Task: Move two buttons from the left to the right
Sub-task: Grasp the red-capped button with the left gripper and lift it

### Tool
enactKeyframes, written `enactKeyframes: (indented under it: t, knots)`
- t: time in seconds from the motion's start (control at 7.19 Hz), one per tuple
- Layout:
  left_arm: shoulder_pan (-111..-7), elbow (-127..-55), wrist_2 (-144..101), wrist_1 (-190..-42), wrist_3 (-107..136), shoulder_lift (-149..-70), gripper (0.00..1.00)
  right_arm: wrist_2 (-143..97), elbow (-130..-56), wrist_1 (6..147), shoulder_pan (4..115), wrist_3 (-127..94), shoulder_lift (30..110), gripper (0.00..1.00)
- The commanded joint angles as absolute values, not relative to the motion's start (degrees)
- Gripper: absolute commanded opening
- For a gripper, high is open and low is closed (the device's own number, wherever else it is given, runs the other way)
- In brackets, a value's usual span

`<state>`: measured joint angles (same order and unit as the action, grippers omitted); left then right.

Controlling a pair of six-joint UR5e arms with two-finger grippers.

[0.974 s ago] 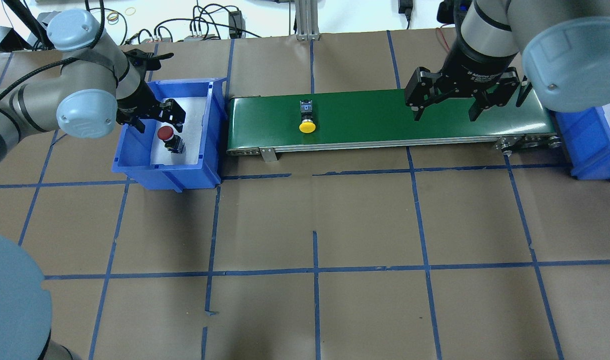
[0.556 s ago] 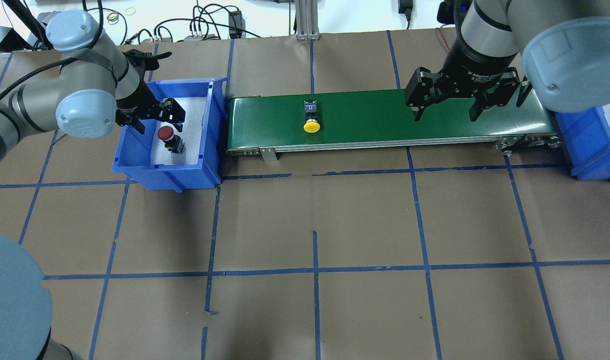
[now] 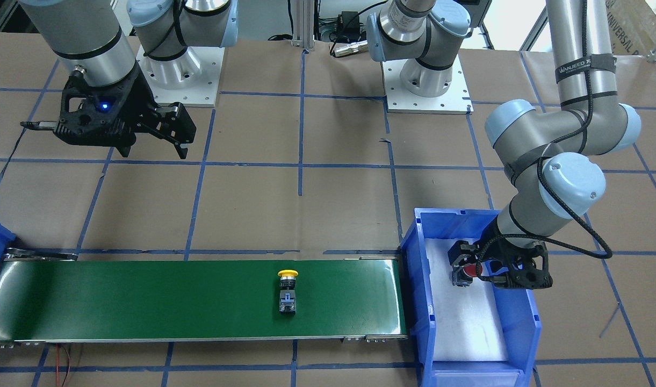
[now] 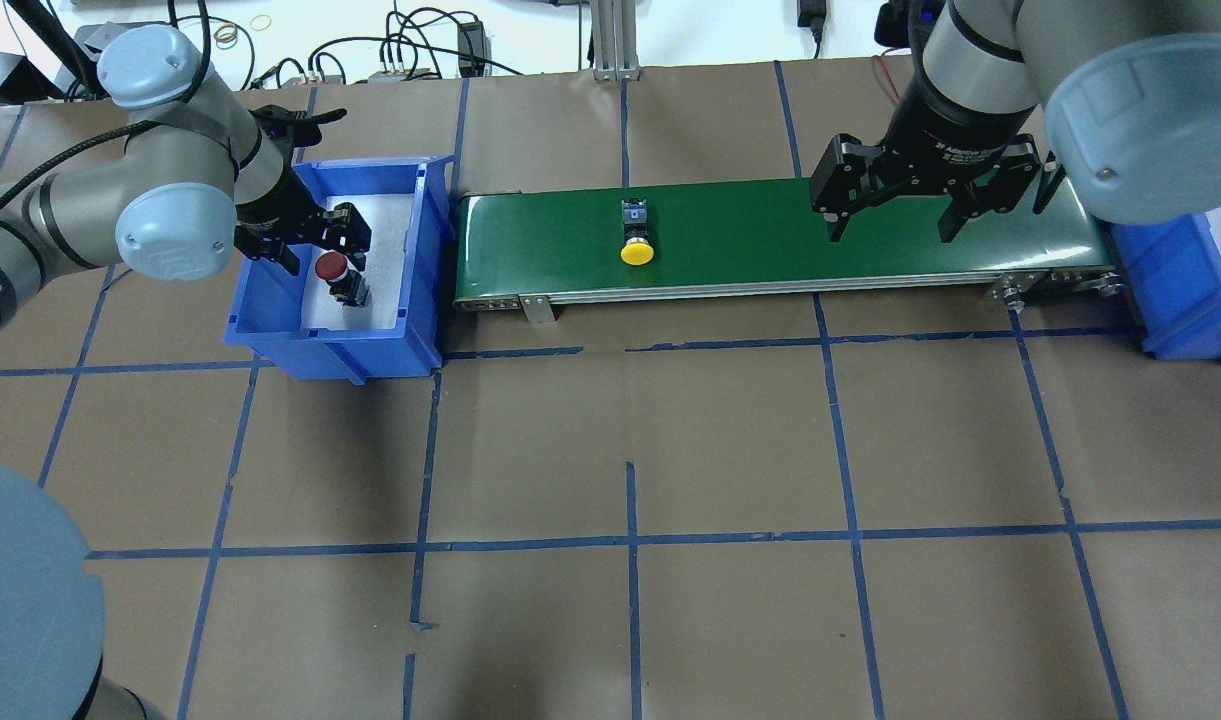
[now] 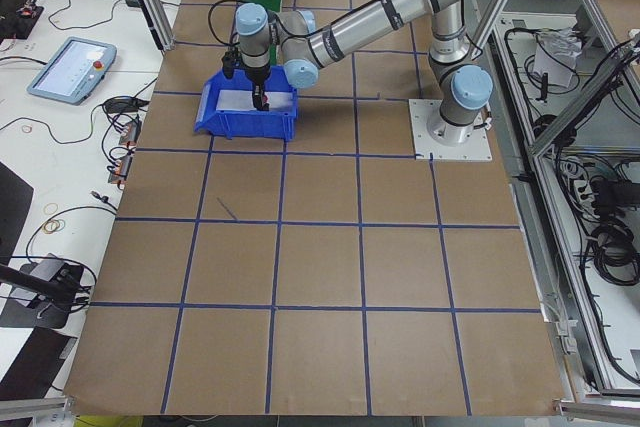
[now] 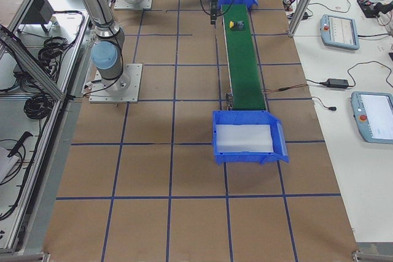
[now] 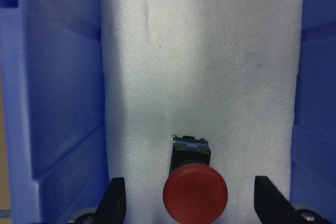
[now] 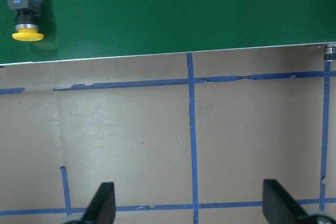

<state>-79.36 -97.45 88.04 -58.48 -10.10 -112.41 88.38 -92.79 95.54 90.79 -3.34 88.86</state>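
My left fingers [image 4: 350,230] are down inside the left bin [image 4: 425,250], spread open. The red button [image 7: 195,192] sits between them. In the left wrist view there is a clear gap of white foam [image 7: 210,66] on each side of the cap, so neither finger touches it. The cap is nearest the wrist and the black body points away from it, along the foam. I cannot tell whether the button lies flat or is propped at a tilt.

My right fingers [image 4: 955,215] are also open, with nothing between them. They hang high, well clear of everything. In the front-facing view they are over the bare table [image 4: 630,450] on the robot's side of the belt [image 4: 770,240], not over the belt itself. The right wrist view agrees: brown paper and blue tape lie straight beneath them, and the belt's green edge is further out.

The yellow button [image 4: 637,252] lies on its side on the belt with its cap turned toward the robot. It is well apart from both pairs of fingers and roughly between them, somewhat nearer the left pair. From the right fingers it is far off toward the left-bin end. The right bin [image 4: 1170,290] is just beyond the right fingers, at the belt's other end.
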Motion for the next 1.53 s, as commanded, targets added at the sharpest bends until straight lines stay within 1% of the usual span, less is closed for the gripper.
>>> enactKeyframes:
  t: [0.0, 0.14, 0.28, 0.56, 0.7, 0.83, 1.11, 1.25, 1.39]
  knots:
    - [-79.4, -98.1, 88.0, -58.4, -9.8, -112.4, 0.33, 88.4, -92.8, 95.5, 90.8, -3.3, 88.9, 1.00]
    - [-79.4, -98.1, 88.0, -58.4, -9.5, -112.4, 0.09, 88.4, -92.8, 95.5, 90.8, -3.3, 88.9, 1.00]
    - [-79.4, -97.0, 87.9, -58.0, -9.8, -112.4, 0.02, 88.5, -92.8, 95.5, 90.8, -3.3, 88.9, 1.00]
    - [-79.5, -94.5, 88.3, -58.9, -9.9, -112.0, 0.01, 88.3, -92.8, 95.5, 90.9, -3.3, 88.9, 1.00]
    - [-79.9, -92.8, 88.6, -61.3, -9.8, -110.6, 0.01, 88.3, -92.8, 95.6, 90.8, -3.3, 88.9, 1.00]
    - [-80.2, -90.5, 88.6, -66.9, -9.4, -108.4, 0.01, 88.3, -92.8, 95.5, 90.8, -3.3, 88.9, 1.00]
    - [-82.6, -81.5, 90.7, -80.6, -8.4, -104.5, 0.01, 88.3, -92.8, 95.6, 90.8, -3.3, 88.9, 1.00]
    - [-85.6, -76.9, 91.1, -85.4, -3.7, -104.6, 0.01, 88.3, -92.8, 95.6, 90.8, -3.3, 88.9, 1.00]
    - [-88.3, -75.0, 91.1, -85.8, 0.1, -105.2, 0.01, 88.3, -92.8, 95.6, 90.8, -3.3, 88.9, 1.00]
